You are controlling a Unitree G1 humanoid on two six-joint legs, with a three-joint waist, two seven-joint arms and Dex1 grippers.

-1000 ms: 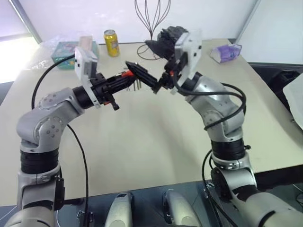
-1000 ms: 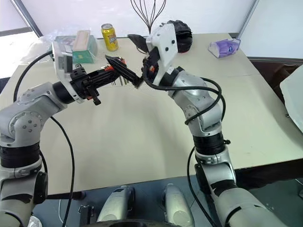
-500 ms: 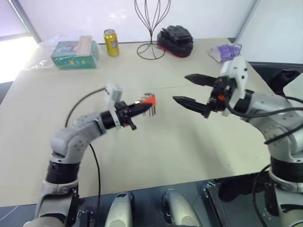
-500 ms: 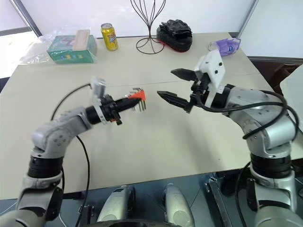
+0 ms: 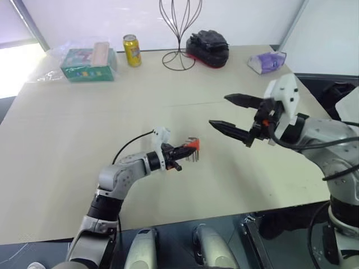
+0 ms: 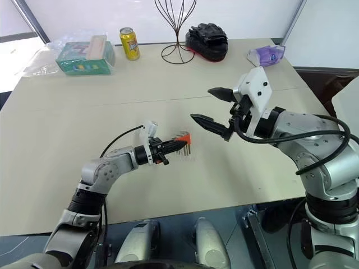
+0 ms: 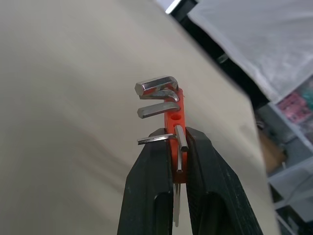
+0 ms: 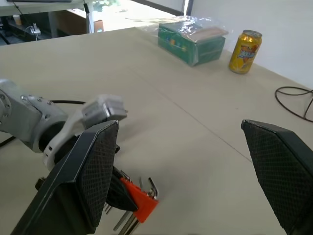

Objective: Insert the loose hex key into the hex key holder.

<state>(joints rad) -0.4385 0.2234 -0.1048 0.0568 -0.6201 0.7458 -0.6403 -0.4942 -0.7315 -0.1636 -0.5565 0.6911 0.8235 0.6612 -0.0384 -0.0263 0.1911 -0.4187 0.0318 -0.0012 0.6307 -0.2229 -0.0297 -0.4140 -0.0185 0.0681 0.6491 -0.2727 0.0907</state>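
The hex key holder (image 7: 175, 116), a small orange-red block, is pinched between the 2 black fingers of the left gripper (image 5: 187, 149), low over the near middle of the beige table (image 5: 67, 123), with its shadow on the surface just below it. Several short grey hex keys stick out of the block; in the left wrist view their bent ends fan out to one side, and one thin key (image 7: 180, 138) lies along the block right at the fingertips. Whether that one is the loose hex key or one of the seated set cannot be told. The right gripper (image 5: 230, 115) hangs higher and to the right of the holder, apart from it, its 2 fingers spread wide with nothing between them; one finger (image 8: 92, 178) and the other (image 8: 279, 170) frame the holder in the right wrist view. Along the far edge of the table, from left to right, stand a green box (image 5: 88, 63) in clear wrapping, a yellow drink can (image 5: 132, 50), a black wire stand (image 5: 180, 33), a dark bundle on a red base (image 5: 208, 46) and a purple tissue packet (image 5: 267, 61).
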